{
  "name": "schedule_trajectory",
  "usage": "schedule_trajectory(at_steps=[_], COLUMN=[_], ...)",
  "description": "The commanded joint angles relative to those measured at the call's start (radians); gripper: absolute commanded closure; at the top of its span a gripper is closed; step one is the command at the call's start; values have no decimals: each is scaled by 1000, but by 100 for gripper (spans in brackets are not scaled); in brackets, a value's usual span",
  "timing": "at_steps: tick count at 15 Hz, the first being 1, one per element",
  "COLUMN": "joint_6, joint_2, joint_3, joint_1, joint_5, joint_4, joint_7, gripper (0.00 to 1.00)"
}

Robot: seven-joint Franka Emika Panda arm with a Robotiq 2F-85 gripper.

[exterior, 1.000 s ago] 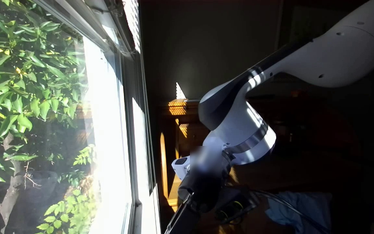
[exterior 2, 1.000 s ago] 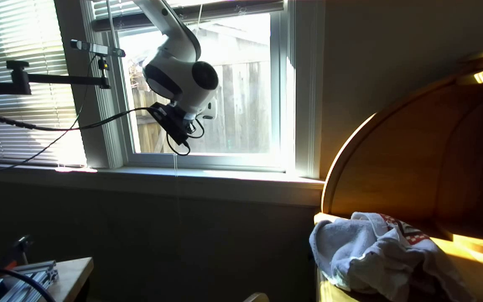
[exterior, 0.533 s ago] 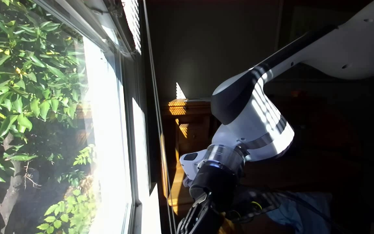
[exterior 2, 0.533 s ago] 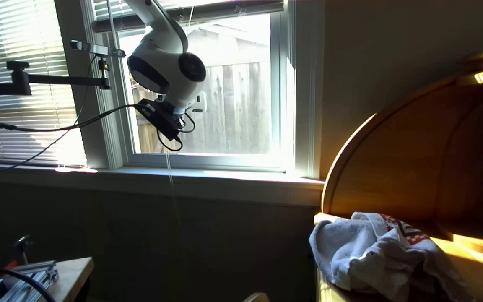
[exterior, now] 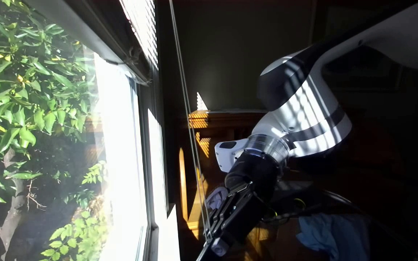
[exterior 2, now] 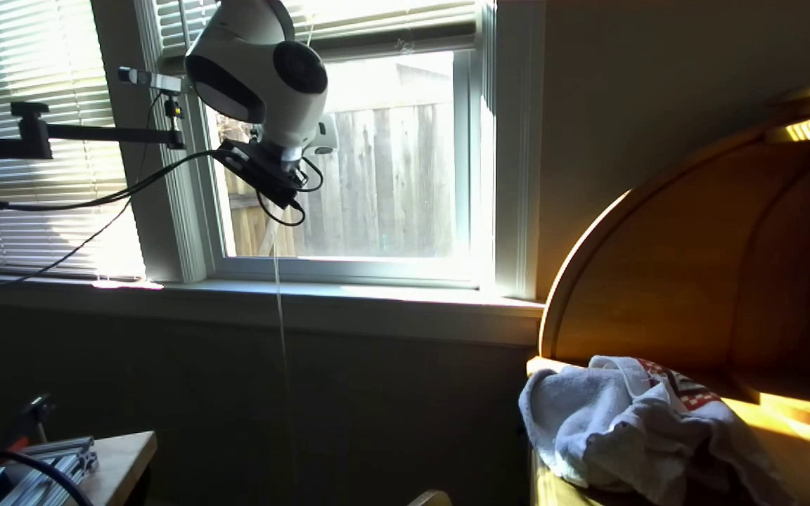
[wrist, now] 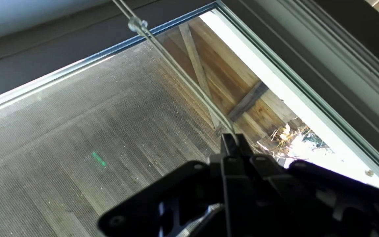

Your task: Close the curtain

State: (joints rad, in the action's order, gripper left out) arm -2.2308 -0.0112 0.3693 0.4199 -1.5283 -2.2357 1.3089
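The curtain, a white slatted blind, hangs across the upper part of the window, with its dark bottom rail above the open glass. It shows edge-on in an exterior view. My gripper is shut on the blind's thin double cord, which enters between the fingertips. In an exterior view the cord slants from above down to my gripper, held out from the window into the room. The lower cord hangs below the sill. The fingertips are hidden behind the wrist parts in that view.
The window sill runs below the glass. A second blind and a camera on a bar are at the left. A wooden desk with a crumpled cloth stands at the right. A blue cloth lies behind the arm.
My gripper has moved up and away from the window, drawing the cord outward at a slant. The blind's bottom rail has come down, covering more of the glass.
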Motion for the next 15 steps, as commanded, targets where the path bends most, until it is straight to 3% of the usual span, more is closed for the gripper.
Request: schedule_trajectory(at_steps=[1, 5, 15], joint_6=[-12, 11, 208], joint_2=[-99, -148, -185], joint_3=[4, -11, -79], joint_1=[-19, -44, -117], joint_5=[-8, -23, 3], joint_4=[-52, -44, 28], joint_7=[5, 3, -41], gripper=[100, 100, 100])
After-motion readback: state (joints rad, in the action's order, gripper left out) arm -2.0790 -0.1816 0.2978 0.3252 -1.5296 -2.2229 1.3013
